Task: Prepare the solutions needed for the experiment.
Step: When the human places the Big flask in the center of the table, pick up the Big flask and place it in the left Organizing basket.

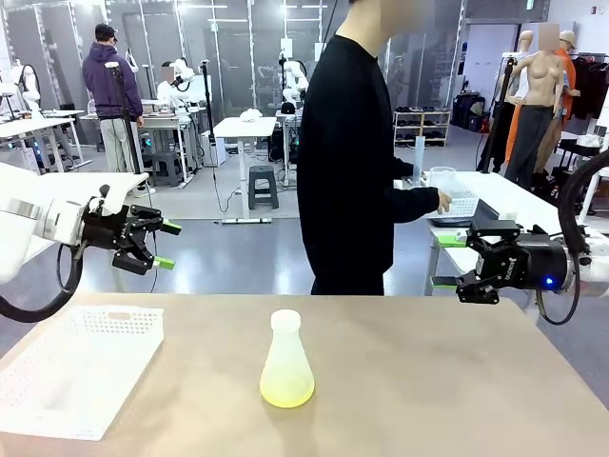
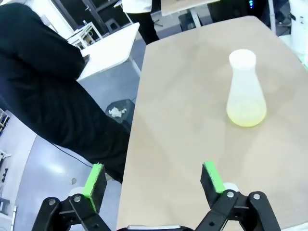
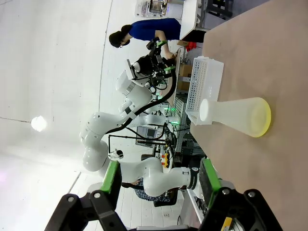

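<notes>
Front view has the left tool [image 1: 167,246] and the right tool [image 1: 445,262] hanging over the far side of the surface [image 1: 457,381], each spread apart with nothing between its pads. A cloudy plastic flask [image 1: 286,362] stands upright between the two tools, lower than both and well apart from each. The yellow-green liquid [image 1: 286,388] lies as a shallow layer in its bottom. Below the left tool sits a white perforated basket [image 1: 76,371]. Beyond both tools stands a person [image 1: 352,162] in black.
</notes>
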Controlling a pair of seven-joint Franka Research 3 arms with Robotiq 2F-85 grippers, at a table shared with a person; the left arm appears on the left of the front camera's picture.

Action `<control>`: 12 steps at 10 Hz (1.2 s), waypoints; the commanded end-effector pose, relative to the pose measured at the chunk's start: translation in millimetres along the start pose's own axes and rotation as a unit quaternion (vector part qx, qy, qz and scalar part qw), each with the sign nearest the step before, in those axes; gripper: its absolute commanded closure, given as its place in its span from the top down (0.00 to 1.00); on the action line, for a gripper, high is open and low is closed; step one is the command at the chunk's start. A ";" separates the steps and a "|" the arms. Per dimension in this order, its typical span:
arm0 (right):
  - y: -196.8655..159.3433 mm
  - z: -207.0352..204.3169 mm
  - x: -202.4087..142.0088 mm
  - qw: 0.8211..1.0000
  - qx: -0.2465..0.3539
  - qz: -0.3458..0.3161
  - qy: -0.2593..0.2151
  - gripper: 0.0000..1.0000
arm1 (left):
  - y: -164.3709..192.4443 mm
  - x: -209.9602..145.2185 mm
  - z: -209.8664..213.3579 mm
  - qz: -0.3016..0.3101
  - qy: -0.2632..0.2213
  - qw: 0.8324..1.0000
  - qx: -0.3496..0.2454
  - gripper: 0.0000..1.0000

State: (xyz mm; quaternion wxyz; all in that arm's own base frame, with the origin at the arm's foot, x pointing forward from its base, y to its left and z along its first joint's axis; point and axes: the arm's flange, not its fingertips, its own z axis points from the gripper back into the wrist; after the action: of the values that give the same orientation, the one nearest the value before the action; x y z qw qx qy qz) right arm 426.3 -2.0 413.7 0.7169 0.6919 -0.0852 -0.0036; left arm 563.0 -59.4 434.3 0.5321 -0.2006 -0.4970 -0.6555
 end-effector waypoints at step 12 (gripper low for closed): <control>1.1 0.2 -0.3 1.000 0.000 0.001 0.000 0.82 | -9.9 -6.3 -67.7 0.051 -0.182 0.978 -0.084 1.00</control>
State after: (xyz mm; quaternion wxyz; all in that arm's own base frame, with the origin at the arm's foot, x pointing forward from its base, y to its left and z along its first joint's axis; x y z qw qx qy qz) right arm 426.3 -1.9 413.8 0.7170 0.6919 -0.0852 -0.0035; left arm 573.8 -110.4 395.4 0.4472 -0.3811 -0.5154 -0.6238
